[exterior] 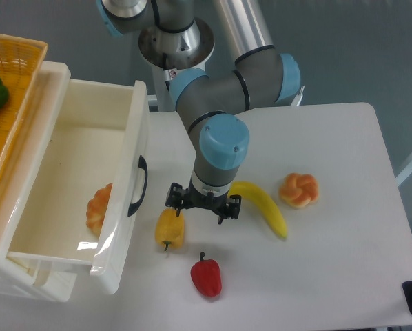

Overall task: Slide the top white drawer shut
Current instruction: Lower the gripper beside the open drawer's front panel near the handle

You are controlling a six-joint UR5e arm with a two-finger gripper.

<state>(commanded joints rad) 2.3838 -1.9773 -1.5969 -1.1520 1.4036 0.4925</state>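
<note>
The top white drawer (68,145) is pulled far out toward the right, and a pastry lies inside it. A black curved handle (138,186) sits on its front panel. My gripper (202,207) hangs over the table to the right of that handle, a short gap away, just above the upper end of the yellow pepper (169,228). Its fingers point down and nothing shows between them; they are wide apart.
A red pepper (206,274) lies near the table's front edge. A banana (262,205) and an orange bun (299,189) lie to the gripper's right. A yellow wicker basket (13,89) with a green pepper sits on top of the drawer unit at the left.
</note>
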